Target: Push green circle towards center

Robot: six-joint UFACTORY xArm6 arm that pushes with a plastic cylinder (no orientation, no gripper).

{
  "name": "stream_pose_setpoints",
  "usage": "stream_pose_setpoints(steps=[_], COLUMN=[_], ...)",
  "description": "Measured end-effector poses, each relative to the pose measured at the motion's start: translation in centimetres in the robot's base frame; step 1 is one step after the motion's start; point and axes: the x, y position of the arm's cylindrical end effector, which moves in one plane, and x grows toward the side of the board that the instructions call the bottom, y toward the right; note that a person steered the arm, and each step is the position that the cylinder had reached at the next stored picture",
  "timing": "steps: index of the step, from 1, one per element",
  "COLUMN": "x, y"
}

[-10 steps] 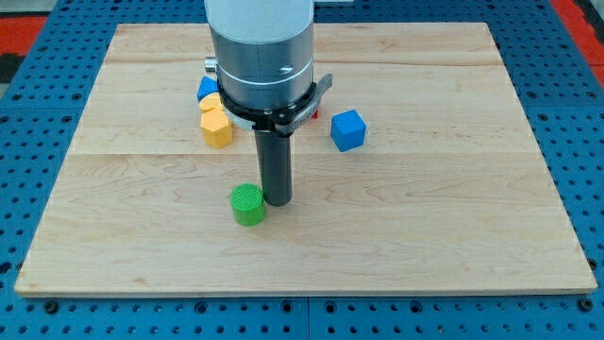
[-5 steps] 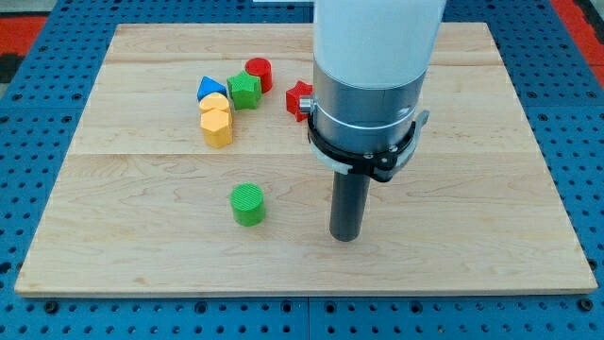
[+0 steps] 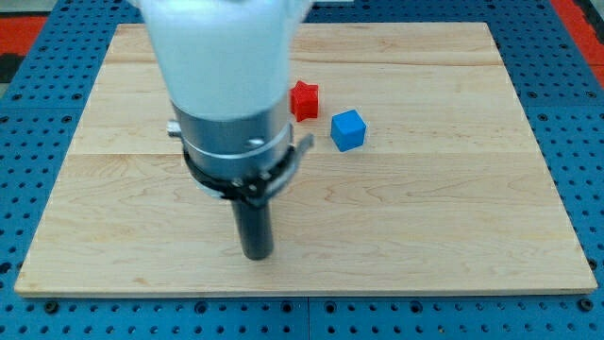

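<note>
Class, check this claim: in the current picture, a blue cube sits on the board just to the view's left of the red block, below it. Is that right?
Not quite. The camera view shows the blue cube to the view's right of the red block, not its left; it does sit slightly below it.

tip (image 3: 256, 253) moved left, lower | green circle now hidden by arm

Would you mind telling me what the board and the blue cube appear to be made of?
The board looks like pale, unvarnished wood: grain lines and plank seams show, with a matte surface. The blue cube is probably plastic or painted wood: uniform saturated colour, no visible grain, slight sheen; the picture cannot settle which.
</note>
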Motion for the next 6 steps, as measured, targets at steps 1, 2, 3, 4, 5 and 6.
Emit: stream_pose_setpoints(steps=[1, 2, 3, 4, 5, 6], x=[-3.6, -7.1, -10.5, -14.0, -14.4, -8.8], y=[-2.1, -2.1, -2.1, -2.1, -2.1, -2.1])
